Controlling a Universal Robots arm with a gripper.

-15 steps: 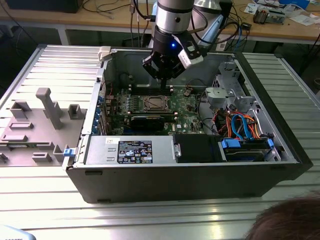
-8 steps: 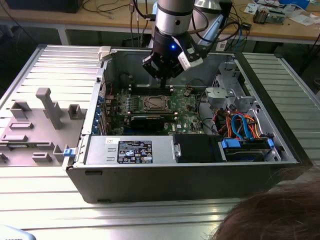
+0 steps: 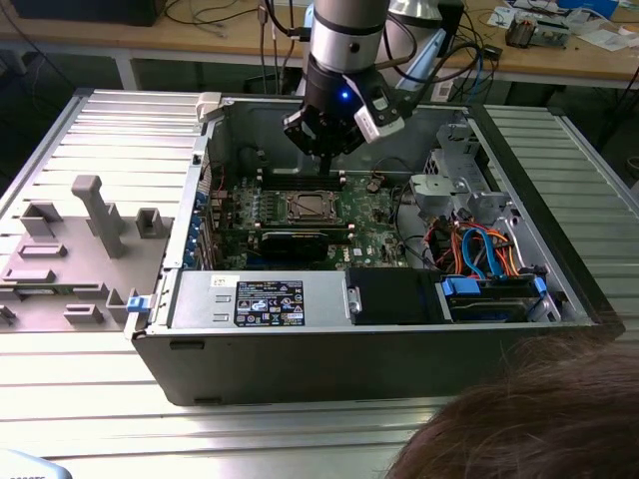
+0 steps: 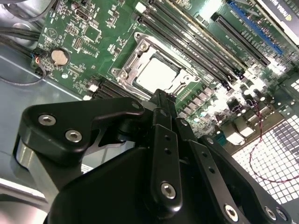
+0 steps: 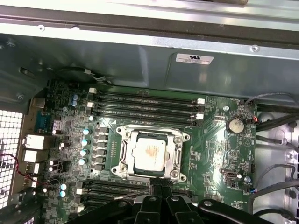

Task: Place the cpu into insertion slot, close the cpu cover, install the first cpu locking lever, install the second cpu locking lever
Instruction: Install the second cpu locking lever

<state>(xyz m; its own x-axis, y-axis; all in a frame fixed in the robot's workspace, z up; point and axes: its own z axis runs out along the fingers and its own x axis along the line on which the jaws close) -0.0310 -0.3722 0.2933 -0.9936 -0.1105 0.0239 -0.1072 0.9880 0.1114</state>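
Tool position: the tool [image 3: 324, 150] hangs inside the open computer case [image 3: 300, 344], above the far edge of the green motherboard [image 3: 374, 215] and just beyond the socket area, as the exterior view shows.
Tool state: in both wrist views the fingers [image 4: 161, 100] meet at a narrow tip with no gap between them; they appear fully closed, and nothing is held between them.
Tool aim: in the first wrist view the fingertips [image 5: 159, 182] sit at the rim of the socket frame, probably to press or hook a small part there; contact cannot be confirmed.
Cpu: the cpu [image 5: 149, 152] lies flat and square in the insertion slot [image 5: 122, 164], silvery top upward. Placement appears done.
Cpu cover: the cpu cover [image 5: 180, 156] lies down around the chip, its cut-out leaving the metal top exposed; it appears closed.
Locking levers: thin wire parts run along the frame edges, but whether either is latched cannot be told.
Surroundings: long black memory slots [image 5: 145, 100] run along both sides of the socket; a coin battery [image 5: 233, 125] sits well apart from it.
Case support: the case rests on a ribbed metal desk [image 3: 100, 399], opening upward, which gives the arm access from above.
Person: a head of hair [image 3: 539, 419] shows at the near right of the exterior view.
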